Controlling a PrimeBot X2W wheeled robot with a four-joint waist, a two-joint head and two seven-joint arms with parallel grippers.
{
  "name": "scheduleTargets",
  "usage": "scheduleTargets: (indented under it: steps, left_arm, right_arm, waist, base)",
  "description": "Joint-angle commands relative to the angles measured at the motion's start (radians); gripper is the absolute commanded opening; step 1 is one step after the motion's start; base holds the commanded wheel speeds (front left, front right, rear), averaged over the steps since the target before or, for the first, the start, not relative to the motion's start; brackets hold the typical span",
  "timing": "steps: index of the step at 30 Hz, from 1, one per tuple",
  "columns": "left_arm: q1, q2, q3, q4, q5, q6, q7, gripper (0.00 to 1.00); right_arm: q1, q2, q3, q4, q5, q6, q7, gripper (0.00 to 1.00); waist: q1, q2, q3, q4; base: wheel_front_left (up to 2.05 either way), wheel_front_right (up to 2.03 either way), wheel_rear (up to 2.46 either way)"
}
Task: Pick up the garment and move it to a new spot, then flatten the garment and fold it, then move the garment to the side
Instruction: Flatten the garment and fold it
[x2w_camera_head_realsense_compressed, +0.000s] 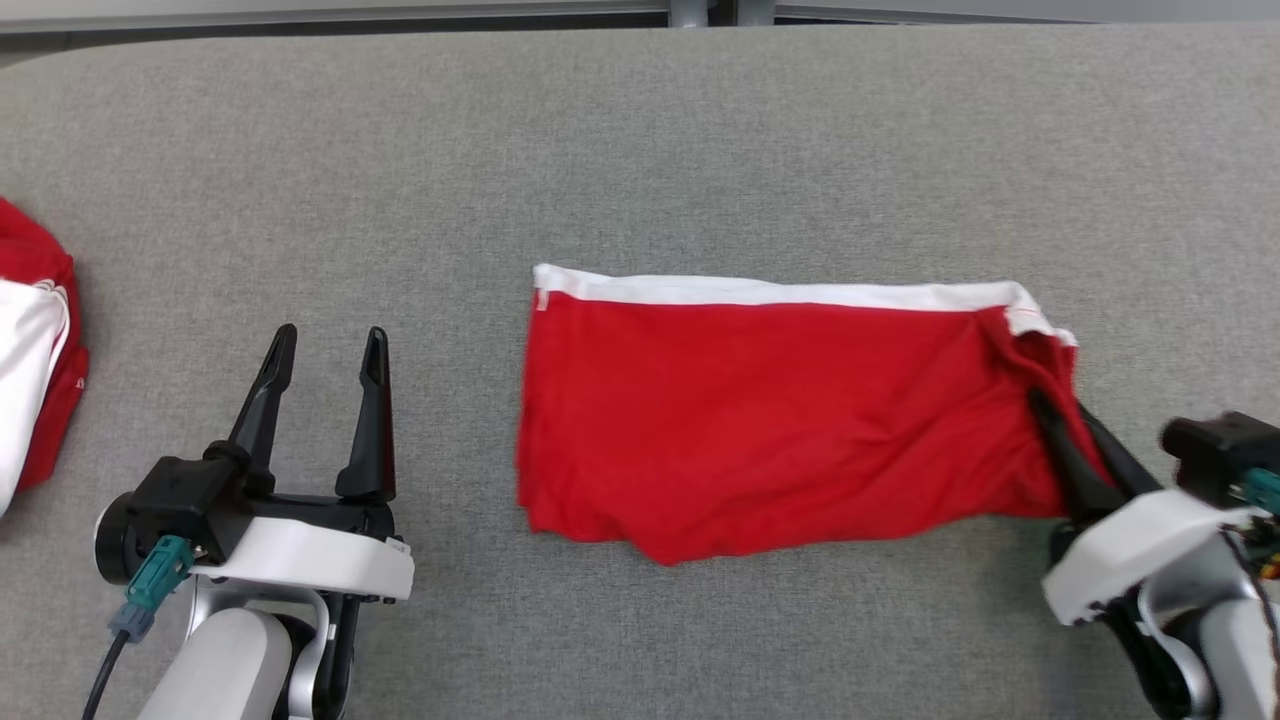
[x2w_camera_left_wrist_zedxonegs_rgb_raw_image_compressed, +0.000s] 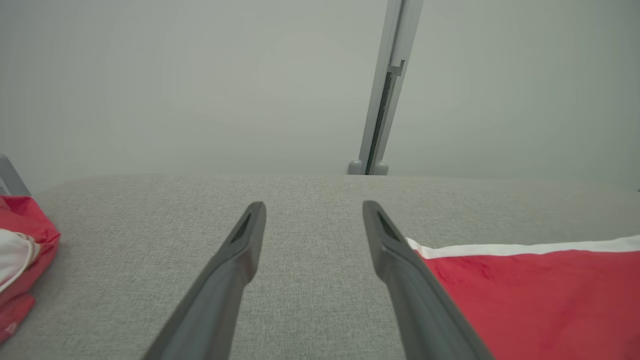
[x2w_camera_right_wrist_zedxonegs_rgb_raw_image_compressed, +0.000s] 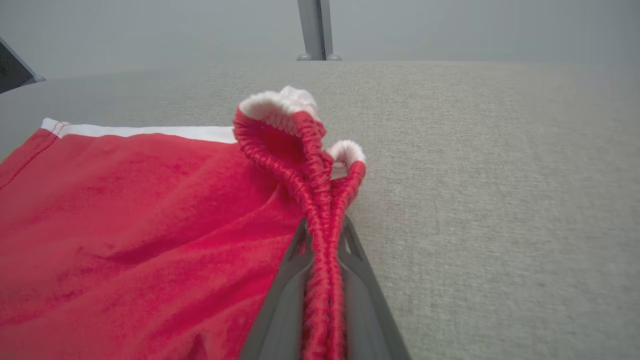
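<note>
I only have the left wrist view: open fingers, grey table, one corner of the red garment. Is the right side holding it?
Observer: Yes. The right fingers are shut on the right edge of the garment, with the hem bunched between them.
Operator: Is the rest lying flat?
Observer: Mostly. In the head view the white band runs straight along the far edge, but the right corner is gathered and curls upward.
Operator: Are my left fingers touching cloth?
Observer: No. The head view shows the left fingers apart from the garment, with bare table between them.
</note>
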Motion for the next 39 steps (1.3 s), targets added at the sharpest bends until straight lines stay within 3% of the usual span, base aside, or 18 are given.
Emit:
scheduleTargets:
  steps: [1, 9, 19, 28, 34, 35, 36, 37, 39]
  left_arm:
    - [0.004, 0.006, 0.003, -0.004, 0.002, 0.006, -0.001, 1.00]
    - [0.017, 0.014, 0.003, -0.018, -0.002, 0.015, 0.005, 1.00]
    - [-0.014, -0.009, -0.016, -0.012, -0.010, 0.011, 0.009, 1.00]
    - [-0.060, -0.040, -0.031, 0.014, -0.002, -0.004, -0.004, 1.00]
    - [-0.064, -0.055, -0.027, 0.028, 0.001, -0.009, -0.009, 1.00]
    - [-0.064, -0.057, -0.026, 0.030, 0.003, -0.009, -0.011, 1.00]
    - [-0.063, -0.059, -0.025, 0.032, 0.004, -0.009, -0.012, 1.00]
    - [-0.061, -0.059, -0.022, 0.033, 0.005, -0.009, -0.013, 1.00]
    - [-0.058, -0.060, -0.019, 0.035, 0.007, -0.011, -0.014, 1.00]
  right_arm:
    - [0.023, -0.020, -0.024, -0.018, -0.007, -0.002, 0.006, 0.00]
    - [0.078, -0.007, -0.070, -0.122, 0.039, -0.001, 0.062, 0.00]
    - [-0.024, 0.067, 0.094, -0.236, 0.420, -0.001, 0.255, 0.00]
    - [-0.183, 0.108, 0.305, -0.046, 0.438, -0.001, 0.242, 0.00]
    - [-0.235, 0.126, 0.346, 0.080, 0.432, -0.001, 0.166, 0.00]
    - [-0.241, 0.129, 0.347, 0.101, 0.425, -0.001, 0.145, 0.12]
    - [-0.246, 0.133, 0.349, 0.119, 0.420, -0.001, 0.126, 0.44]
    - [-0.255, 0.135, 0.356, 0.132, 0.411, -0.001, 0.107, 1.00]
    - [-0.271, 0.137, 0.371, 0.141, 0.403, -0.001, 0.065, 1.00]
  waist:
    - [0.0000, 0.0000, -0.009, -0.009]
    - [0.0000, 0.0000, -0.028, -0.026]
    - [0.0000, 0.0000, -0.027, 0.030]
    - [0.0000, 0.0000, 0.009, 0.132]
    - [0.0000, 0.0000, 0.018, 0.156]
    - [0.0000, 0.0000, 0.018, 0.157]
    - [0.0000, 0.0000, 0.018, 0.157]
    - [0.0000, 0.0000, 0.018, 0.154]
    - [0.0000, 0.0000, 0.018, 0.147]
  base:
    - [0.00, 0.00, 0.00]
    - [0.00, 0.00, 0.00]
    - [0.00, 0.00, 0.00]
    - [0.00, 0.00, 0.00]
    - [0.00, 0.00, 0.00]
    - [0.00, 0.00, 0.00]
    - [0.00, 0.00, 0.00]
    - [0.00, 0.00, 0.00]
    - [0.00, 0.00, 0.00]
